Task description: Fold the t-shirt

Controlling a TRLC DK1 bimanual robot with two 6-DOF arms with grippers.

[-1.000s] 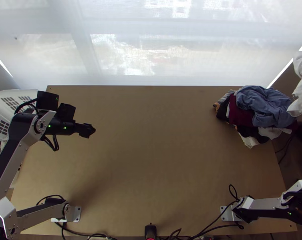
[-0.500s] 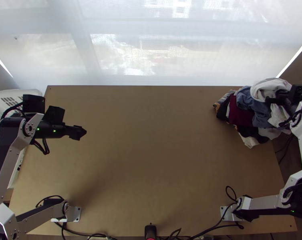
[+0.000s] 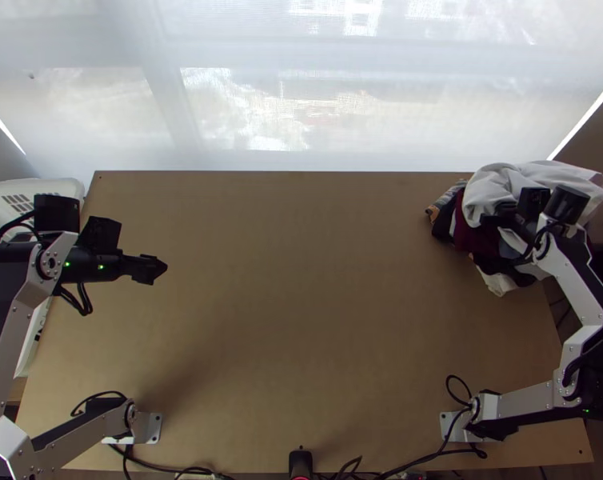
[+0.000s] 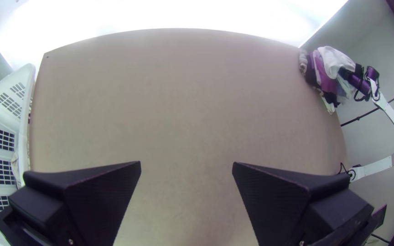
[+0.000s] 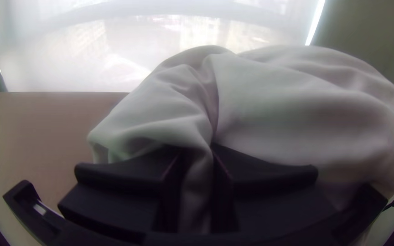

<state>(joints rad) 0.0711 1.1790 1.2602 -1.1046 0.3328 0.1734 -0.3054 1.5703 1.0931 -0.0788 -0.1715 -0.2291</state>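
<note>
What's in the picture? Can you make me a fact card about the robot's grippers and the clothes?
Right gripper: pinching bunched white cloth
Left gripper: open, nothing between its fingers
Pile: crumpled, mixed-colour clothes at the light wooden table's far right corner
Basket: white basket with grid holes, along the table's left side
Folding: not started

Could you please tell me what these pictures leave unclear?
Outline of the white cloth: right wrist view, hidden by folds and the right gripper.
Inner garments of the pile: top view, under the white cloth and right arm.
Extent of the basket: top view, cut off by left edge.
</note>
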